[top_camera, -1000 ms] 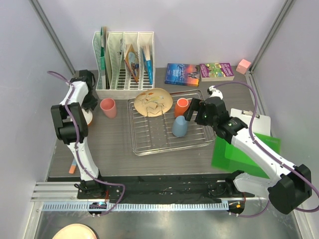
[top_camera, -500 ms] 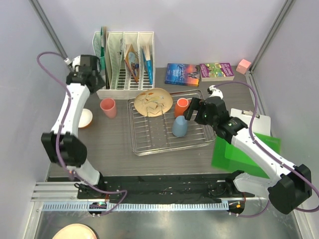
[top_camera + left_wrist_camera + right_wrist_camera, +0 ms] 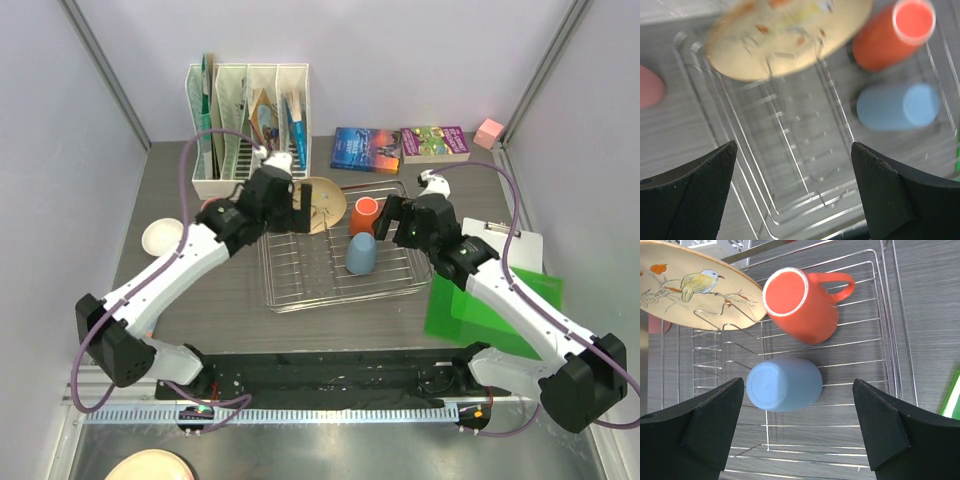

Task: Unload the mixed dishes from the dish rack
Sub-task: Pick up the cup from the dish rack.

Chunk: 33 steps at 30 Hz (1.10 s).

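The chrome dish rack (image 3: 300,290) holds the beige plate (image 3: 322,198), propped at its far left, the orange mug (image 3: 363,212) and the grey-blue cup (image 3: 361,253), both bottom up. My left gripper (image 3: 297,212) hovers open over the rack's left half; its wrist view shows bare wires (image 3: 801,176) between the fingers and the plate (image 3: 790,35) ahead. My right gripper (image 3: 798,381) is open above the grey-blue cup (image 3: 785,385), with the mug (image 3: 800,302) beyond. The small bowl (image 3: 162,236) sits on the table far left. The pink cup (image 3: 650,86) stands left of the rack.
A white slotted file holder (image 3: 250,120) stands behind the rack. Two books (image 3: 366,148) and a pink block (image 3: 489,132) lie at the back right. A clipboard (image 3: 515,245) and a green sheet (image 3: 480,310) lie right of the rack.
My left arm has swung from the bowl at the far left over to the rack, its jaws opening, and the bowl stays on the table. The right arm has hardly moved.
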### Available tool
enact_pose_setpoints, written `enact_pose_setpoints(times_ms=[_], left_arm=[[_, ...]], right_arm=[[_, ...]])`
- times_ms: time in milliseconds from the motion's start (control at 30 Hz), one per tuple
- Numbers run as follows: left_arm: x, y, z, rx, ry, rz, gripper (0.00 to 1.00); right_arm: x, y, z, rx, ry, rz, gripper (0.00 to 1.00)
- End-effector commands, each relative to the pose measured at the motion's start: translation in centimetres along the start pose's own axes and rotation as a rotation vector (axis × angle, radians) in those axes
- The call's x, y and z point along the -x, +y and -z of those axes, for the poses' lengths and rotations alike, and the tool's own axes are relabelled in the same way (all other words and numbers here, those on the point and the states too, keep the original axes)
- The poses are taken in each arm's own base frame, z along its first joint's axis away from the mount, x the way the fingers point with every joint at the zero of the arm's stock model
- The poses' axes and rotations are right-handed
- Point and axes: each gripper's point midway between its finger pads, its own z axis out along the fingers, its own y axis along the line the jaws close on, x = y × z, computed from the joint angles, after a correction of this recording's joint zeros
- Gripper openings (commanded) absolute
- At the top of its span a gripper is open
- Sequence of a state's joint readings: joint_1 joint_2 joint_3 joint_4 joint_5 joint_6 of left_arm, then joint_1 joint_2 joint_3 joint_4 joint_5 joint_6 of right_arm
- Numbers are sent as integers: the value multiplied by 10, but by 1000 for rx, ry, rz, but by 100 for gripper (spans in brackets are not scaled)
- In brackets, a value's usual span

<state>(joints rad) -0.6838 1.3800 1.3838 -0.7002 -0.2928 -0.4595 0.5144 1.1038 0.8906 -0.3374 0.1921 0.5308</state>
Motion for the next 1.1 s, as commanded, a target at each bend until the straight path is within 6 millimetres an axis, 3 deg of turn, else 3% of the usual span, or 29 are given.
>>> enact_pose_setpoints(times_ms=[0,133,300,467,700,1000,1067], left_arm=[[-8,-28,14,-90,-38,-37,94],[-15,-31,29,-143,-58,22,94],[-26,-27,52,-205,-91,73,94],[-41,-22,57,-218,-89,89,95],[-58,-13,49,-190,-69,78,94],[-73,-10,41,-182,-38,73,95],[-74,-9,40,-178,-37,73,94]], right_arm=[[12,17,12,76,-46,80,95],[4,33,11,66,-30,168,98],[-18,48,-10,57,46,210,100],[-27,48,-28,26,71,211,100],[-49,50,-50,19,140,218,100],[-54,49,-56,13,158,216,83],[-53,50,-54,14,156,218,74]])
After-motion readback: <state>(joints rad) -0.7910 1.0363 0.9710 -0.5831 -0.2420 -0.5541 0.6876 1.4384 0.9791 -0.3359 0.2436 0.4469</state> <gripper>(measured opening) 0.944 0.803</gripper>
